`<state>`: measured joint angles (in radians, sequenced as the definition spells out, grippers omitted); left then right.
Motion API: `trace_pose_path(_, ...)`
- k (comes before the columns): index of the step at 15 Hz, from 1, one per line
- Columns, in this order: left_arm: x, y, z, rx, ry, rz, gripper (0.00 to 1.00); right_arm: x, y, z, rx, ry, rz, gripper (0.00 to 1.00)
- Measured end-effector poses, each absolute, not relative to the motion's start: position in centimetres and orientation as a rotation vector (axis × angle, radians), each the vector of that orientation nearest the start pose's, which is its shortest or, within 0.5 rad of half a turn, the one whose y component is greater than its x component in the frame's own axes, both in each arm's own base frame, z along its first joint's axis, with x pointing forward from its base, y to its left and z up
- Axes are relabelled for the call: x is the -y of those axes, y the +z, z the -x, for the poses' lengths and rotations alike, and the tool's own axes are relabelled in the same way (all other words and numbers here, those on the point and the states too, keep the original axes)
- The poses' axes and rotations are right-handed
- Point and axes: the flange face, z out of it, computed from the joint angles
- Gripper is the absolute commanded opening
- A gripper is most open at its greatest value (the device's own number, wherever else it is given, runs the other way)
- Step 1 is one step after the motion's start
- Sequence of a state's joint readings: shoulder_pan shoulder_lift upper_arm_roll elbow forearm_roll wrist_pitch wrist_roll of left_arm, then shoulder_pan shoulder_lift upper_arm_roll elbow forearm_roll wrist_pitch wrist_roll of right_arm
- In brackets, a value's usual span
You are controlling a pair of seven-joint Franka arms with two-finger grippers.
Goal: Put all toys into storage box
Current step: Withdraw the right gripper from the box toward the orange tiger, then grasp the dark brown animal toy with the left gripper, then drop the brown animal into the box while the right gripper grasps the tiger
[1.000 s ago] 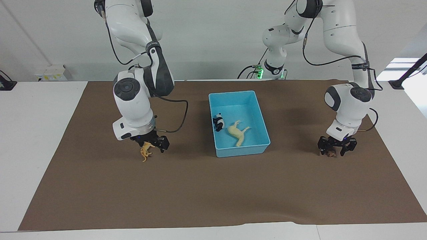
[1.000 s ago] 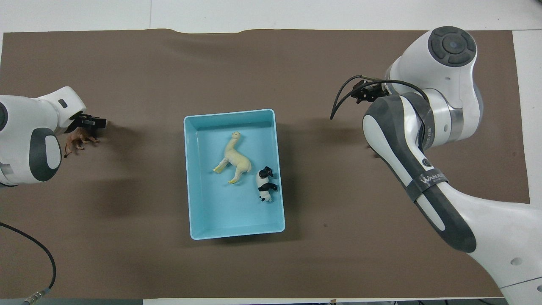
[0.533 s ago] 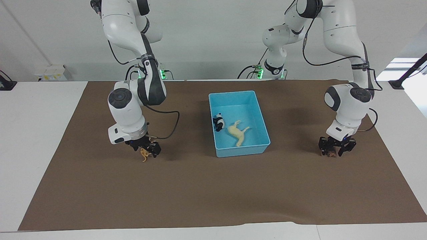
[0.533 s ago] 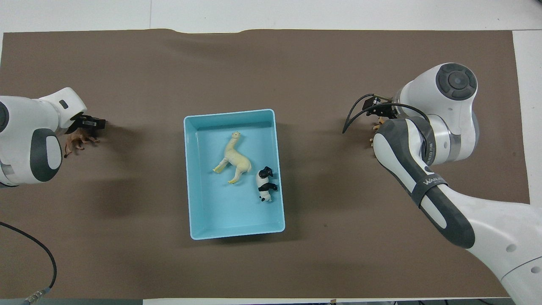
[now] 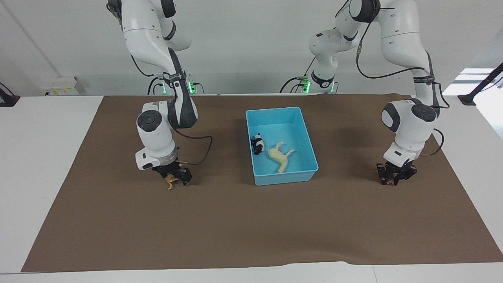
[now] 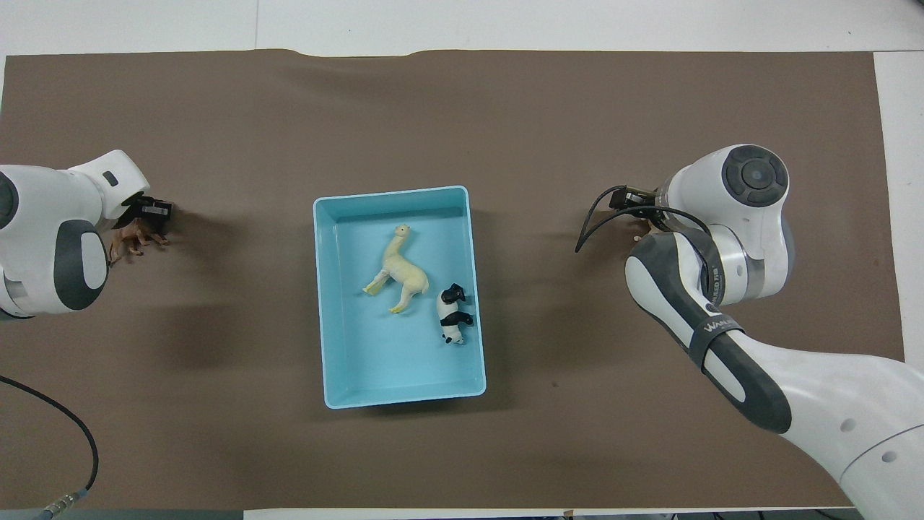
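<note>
Toys go in best if the right gripper (image 5: 173, 180), once shut on the tiger (image 5: 170, 182), and the left gripper (image 5: 394, 176) clenching the brown animal (image 5: 389, 181) lift straight before crossing to the box (image 5: 312, 151) mid-bench.

Bright, even light; soft shadows; both views sharp.

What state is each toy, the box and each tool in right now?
Storage box: upright on the brown mat, holding two toys.
Panda: in the box.
Cream horse-like animal: in the box, on its side.
Tiger: outside the box, under the right tool.
Dark brown animal: outside the box, at mat level, in the left tool.
Right tool: open over the tiger.
Left tool: shut on the dark brown animal.
</note>
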<state>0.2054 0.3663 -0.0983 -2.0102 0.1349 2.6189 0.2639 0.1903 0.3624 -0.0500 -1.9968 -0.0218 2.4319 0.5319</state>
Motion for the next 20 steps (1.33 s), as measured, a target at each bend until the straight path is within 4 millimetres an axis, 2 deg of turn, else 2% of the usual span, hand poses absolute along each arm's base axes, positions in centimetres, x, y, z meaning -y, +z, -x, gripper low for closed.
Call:
trace_pose_path(2, -6.7, 29.7, -62.3, -0.385, -0.354, 3.005, 0.05, -8.7, 28.2, -60.5, -0.579, -0.116, 3.094, 1.0)
trace_pose_path(3, -6.6, 29.8, -62.4, -0.386, -0.356, 3.005, 0.05, -8.7, 28.1, -60.4, -0.579, -0.112, 3.095, 0.96)
trace_pose_path(4, -6.5, 30.1, -62.6, -0.388, -0.358, 3.004, 0.05, -8.7, 28.0, -60.3, -0.579, -0.108, 3.095, 0.69)
trace_pose_path(5, -6.4, 30.8, -63.0, -0.388, -0.344, 3.006, 0.05, -8.7, 27.9, -60.2, -0.579, -0.108, 3.096, 0.23)
trace_pose_path(6, -6.0, 32.0, -63.8, -0.38, -0.32, 3.012, 0.05, -8.7, 27.8, -60.2, -0.579, -0.111, 3.095, 0.0)
trace_pose_path(8, -4.0, 35.3, -65.3, -0.34, -0.275, 3.025, 0.05, -8.6, 28.2, -60.2, -0.58, -0.123, 3.092, 0.0)
trace_pose_path(11, 1.5, 40.7, -66.2, -0.238, -0.191, 3.048, 0.05, -8.5, 28.8, -60.2, -0.576, -0.135, 3.09, 0.0)
trace_pose_path(12, 4.0, 42.5, -65.8, -0.186, -0.156, 3.055, 0.05, -8.5, 28.8, -60.2, -0.573, -0.135, 3.09, 0.0)
trace_pose_path(14, 10.6, 45.0, -64.2, -0.07, -0.1, 3.062, 0.05, -8.5, 28.8, -60.2, -0.56, -0.135, 3.093, 0.0)
trace_pose_path(16, 17.4, 45.6, -61.9, 0.046, -0.069, 3.059, 0.05, -8.5, 28.8, -60.2, -0.53, -0.134, 3.1, 0.0)
trace_pose_path(17, 19.7, 45.5, -61.0, 0.083, -0.064, 3.057, 0.05, -8.5, 28.9, -60.2, -0.523, -0.124, 3.104, 0.0)
trace_pose_path(18, 21.3, 45.4, -60.4, 0.113, -0.064, 3.057, 0.06, -8.5, 29.1, -60.2, -0.516, -0.093, 3.114, 0.0)
trace_pose_path(20, 22.5, 45.3, -60.0, 0.176, -0.066, 3.056, 0.08, -8.5, 31.1, -61.0, -0.494, -0.02, 3.146, 0.0)
